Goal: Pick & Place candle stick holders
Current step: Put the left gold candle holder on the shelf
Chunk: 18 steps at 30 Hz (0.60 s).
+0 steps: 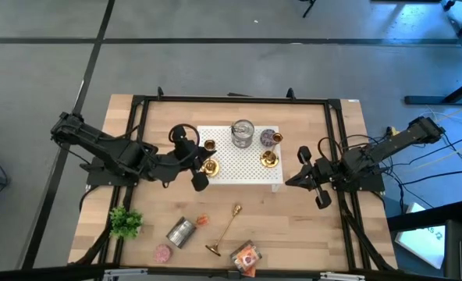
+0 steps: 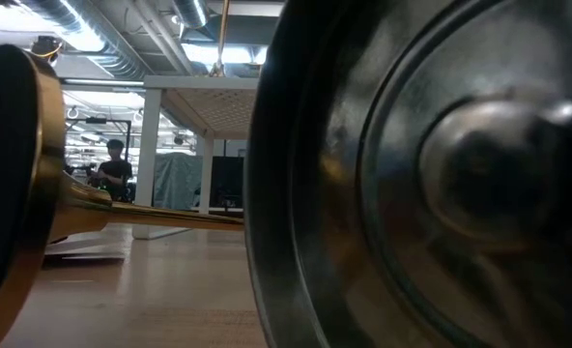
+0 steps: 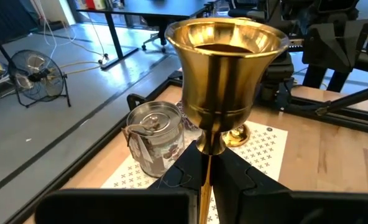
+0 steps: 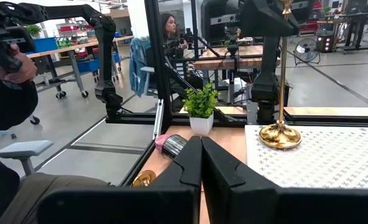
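My left gripper [image 1: 199,170] is shut on a tall gold candle stick holder [image 3: 227,62] that stands upright at the left end of the white dotted mat [image 1: 239,165]. The holder also shows in the right wrist view [image 4: 281,74]. Another gold holder [image 1: 210,145] stands on the mat by its base. A long gold holder [image 1: 227,229] lies on its side on the wood near the front edge. My right gripper [image 4: 201,163] is shut and empty, right of the mat [image 1: 313,181]. My left gripper pinches the holder's thin stem [image 3: 206,163] just below the top cup, between its two fingers. The fingers come about level from the table's left and lie across the stem. The holder stands upright, and its round base [image 4: 280,135] appears to rest on the mat.
One silver tin stands at the mat's far edge. A silver tin [image 1: 181,232], a pink candle [image 1: 163,253], an orange packet [image 1: 246,256] and a small green plant [image 1: 126,222] are near the front. The tin's end [image 2: 421,193] fills the low view.
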Each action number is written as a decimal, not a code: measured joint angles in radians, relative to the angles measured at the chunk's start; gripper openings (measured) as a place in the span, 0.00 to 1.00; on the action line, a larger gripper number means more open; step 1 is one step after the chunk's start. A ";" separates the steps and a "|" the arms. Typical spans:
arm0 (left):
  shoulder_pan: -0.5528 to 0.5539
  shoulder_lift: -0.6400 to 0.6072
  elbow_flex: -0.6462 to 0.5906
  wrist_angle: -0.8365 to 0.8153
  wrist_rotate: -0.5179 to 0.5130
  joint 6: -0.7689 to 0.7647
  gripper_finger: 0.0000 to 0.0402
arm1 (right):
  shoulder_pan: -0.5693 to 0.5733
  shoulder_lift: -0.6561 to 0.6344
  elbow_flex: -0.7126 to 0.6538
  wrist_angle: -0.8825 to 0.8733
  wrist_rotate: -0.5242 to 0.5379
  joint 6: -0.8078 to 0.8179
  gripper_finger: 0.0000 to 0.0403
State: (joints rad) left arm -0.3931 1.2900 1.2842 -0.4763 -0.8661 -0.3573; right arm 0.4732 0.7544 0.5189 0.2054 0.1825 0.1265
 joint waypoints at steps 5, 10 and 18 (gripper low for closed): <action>0.000 0.000 0.000 -0.001 0.006 -0.010 0.03 | 0.000 0.000 0.000 0.000 0.000 0.000 0.01; 0.000 0.000 0.000 -0.027 0.005 -0.037 0.04 | 0.000 0.000 0.000 0.000 -0.001 0.000 0.01; 0.000 0.000 0.000 -0.042 -0.010 -0.052 0.12 | 0.000 0.000 0.000 0.000 -0.002 0.000 0.01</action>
State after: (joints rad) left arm -0.3931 1.2900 1.2846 -0.5183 -0.8762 -0.4094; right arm 0.4732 0.7544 0.5186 0.2057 0.1802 0.1266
